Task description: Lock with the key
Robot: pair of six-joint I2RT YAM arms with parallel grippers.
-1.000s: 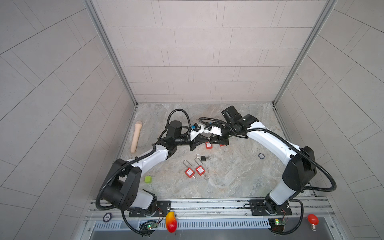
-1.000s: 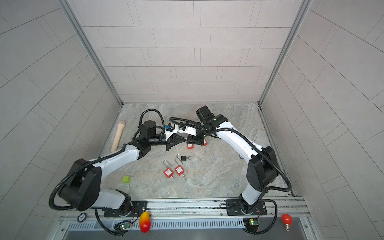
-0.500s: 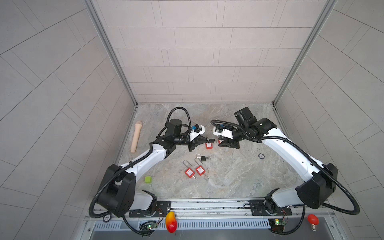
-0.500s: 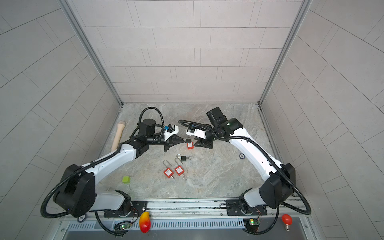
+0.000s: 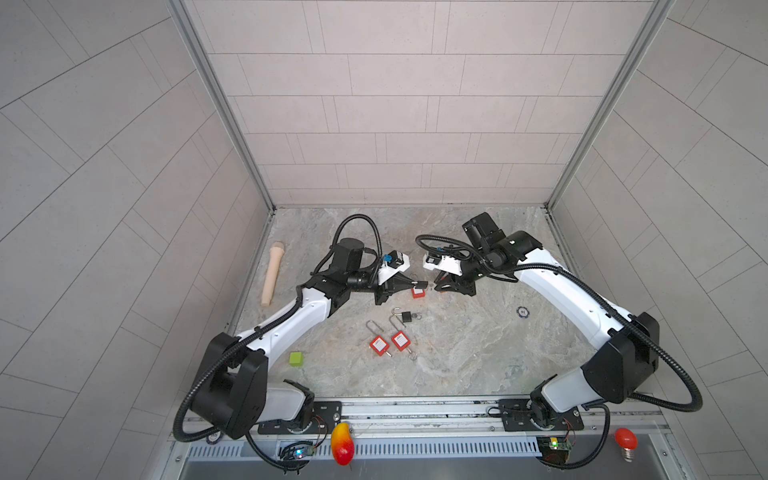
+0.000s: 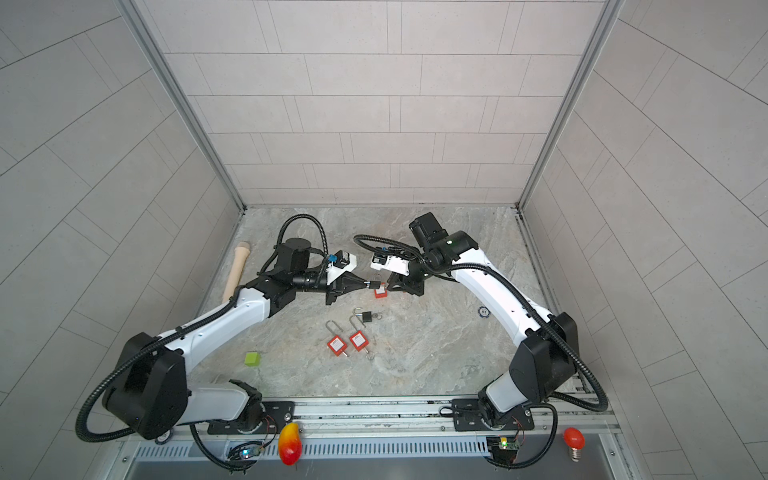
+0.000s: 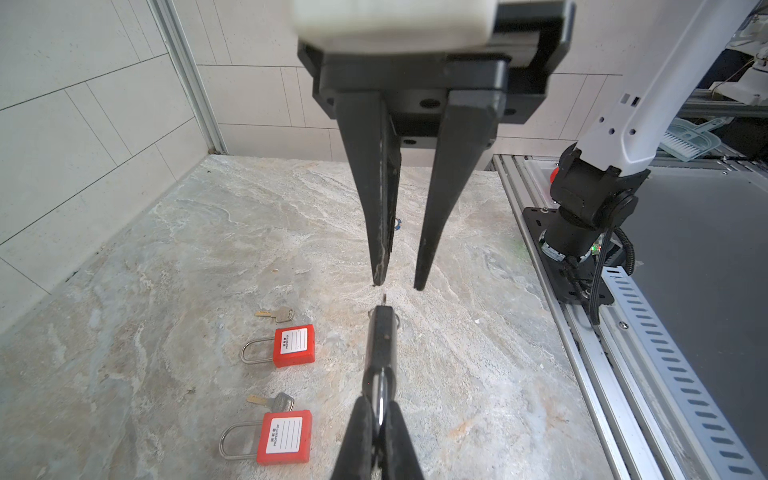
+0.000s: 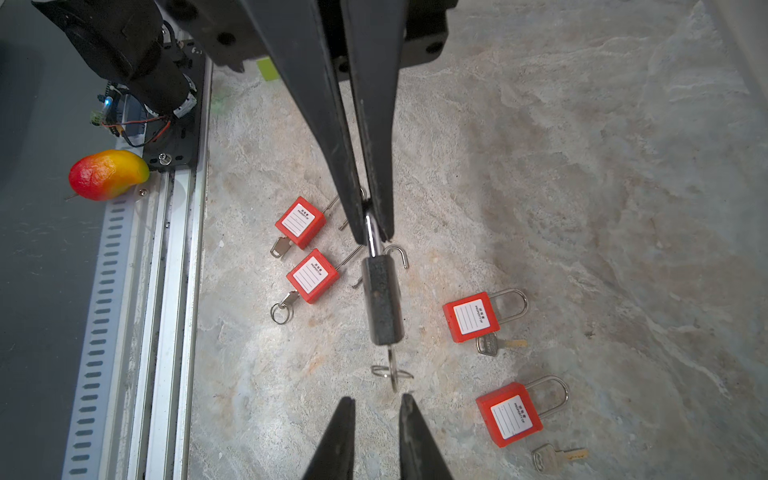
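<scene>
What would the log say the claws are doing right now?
left claw: shut on padlock | right claw: open, facing key | key: in padlock, untouched

The light is bright and even, with only faint shadows on the marble floor (image 5: 457,353). In the left wrist view the near white housing (image 7: 390,20) is blurred.

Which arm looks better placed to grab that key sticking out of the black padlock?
Right. The right end effector faces the key, jaws slightly apart, just short of it. The left end effector is shut on the shackle of the black padlock, holding it up.
</scene>
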